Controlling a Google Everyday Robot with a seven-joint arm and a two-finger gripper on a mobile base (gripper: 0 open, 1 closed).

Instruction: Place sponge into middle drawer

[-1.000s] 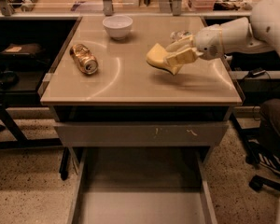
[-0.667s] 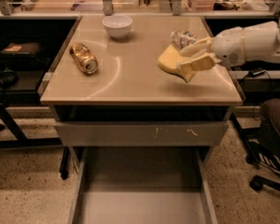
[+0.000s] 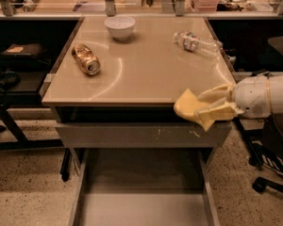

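My gripper (image 3: 212, 106) comes in from the right on a white arm and is shut on the sponge (image 3: 187, 107), a pale-yellow soft block. It holds the sponge in the air at the front right edge of the tabletop (image 3: 146, 65), above the grey drawer front with white scratch marks (image 3: 144, 134). The middle drawer (image 3: 144, 206) is pulled open below, wide and shallow with a flat grey bottom. The sponge is above its right rear part.
On the tabletop lie a crushed drink can (image 3: 86, 59) at the left, a white bowl (image 3: 120, 27) at the back and a plastic bottle (image 3: 197, 43) at the back right. An office chair base (image 3: 269, 173) stands at the right.
My gripper has carried the sponge from above the right middle of the tabletop toward the front, down past the table's front right edge.
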